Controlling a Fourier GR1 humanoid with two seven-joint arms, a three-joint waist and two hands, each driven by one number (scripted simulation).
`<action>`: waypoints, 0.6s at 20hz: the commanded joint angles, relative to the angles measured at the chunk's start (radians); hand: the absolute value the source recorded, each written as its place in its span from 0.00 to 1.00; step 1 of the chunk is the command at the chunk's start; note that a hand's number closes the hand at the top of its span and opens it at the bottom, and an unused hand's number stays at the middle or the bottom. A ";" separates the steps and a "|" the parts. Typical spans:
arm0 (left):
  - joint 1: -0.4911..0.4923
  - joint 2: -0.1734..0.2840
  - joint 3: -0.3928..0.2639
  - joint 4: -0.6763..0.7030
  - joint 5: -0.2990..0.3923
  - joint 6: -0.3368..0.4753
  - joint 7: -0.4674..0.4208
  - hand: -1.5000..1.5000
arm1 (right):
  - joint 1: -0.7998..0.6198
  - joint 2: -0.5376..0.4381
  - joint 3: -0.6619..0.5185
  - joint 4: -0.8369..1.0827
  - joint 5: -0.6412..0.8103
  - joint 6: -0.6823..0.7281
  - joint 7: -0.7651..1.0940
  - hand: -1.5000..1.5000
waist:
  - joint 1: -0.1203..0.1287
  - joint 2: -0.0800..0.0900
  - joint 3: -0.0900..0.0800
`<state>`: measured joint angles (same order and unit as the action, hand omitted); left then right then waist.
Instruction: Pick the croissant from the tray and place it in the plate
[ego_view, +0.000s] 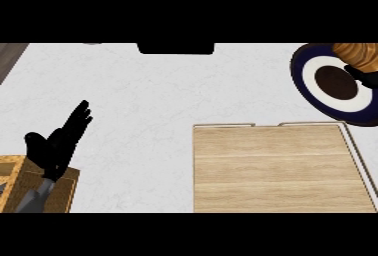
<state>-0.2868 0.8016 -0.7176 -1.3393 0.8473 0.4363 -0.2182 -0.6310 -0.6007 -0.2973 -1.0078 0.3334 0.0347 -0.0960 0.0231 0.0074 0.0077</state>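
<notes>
Item: croissant (357, 54), golden-brown, ridged, at the far right edge of the head view and partly cut off there; it sits over the upper right part of the plate (304, 75), above the rim and white ring rather than the dark centre. Whether it rests on the plate or hangs just above cannot be told. Its long axis cannot be judged, as only one end shows. Right hand (367, 78): only dark fingers visible, just below and touching the croissant, apparently curled about its underside; judged to be holding it. Plate: round, dark blue rim, white ring, brown centre, set on the pale marbled worktop (162, 95) just beyond the far right corner of the tray (273, 170). Tray: pale wood with a thin rim, nothing on it. Left hand (63, 142): low left, fingers straight and pointing up, at rest above a wooden box (66, 192), well apart from the plate. Judgement: the right hand is the nearer by far; the plate's centre lies toward lower left of the croissant, so a short shift that way before release would seat it.
</notes>
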 joint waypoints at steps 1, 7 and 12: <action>-0.076 -0.064 0.042 0.038 0.002 0.034 0.056 0.50 | -0.040 -0.041 -0.028 0.242 0.035 -0.036 -0.170 1.00 | 0.006 0.011 -0.005; -0.096 -0.081 0.020 0.052 -0.016 0.050 0.045 0.50 | -0.074 -0.084 0.061 0.439 0.154 -0.015 -0.274 1.00 | 0.019 0.018 -0.004; -0.050 -0.049 0.041 0.046 -0.003 -0.003 0.015 0.50 | -0.156 -0.127 0.011 0.625 0.088 0.182 -0.280 0.00 | 0.031 0.012 -0.004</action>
<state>-0.3442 0.7579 -0.6963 -1.3037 0.8471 0.4280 -0.2231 -0.7309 -0.7041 -0.2909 -0.5022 0.4152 0.1334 -0.3461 0.0493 0.0204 0.0068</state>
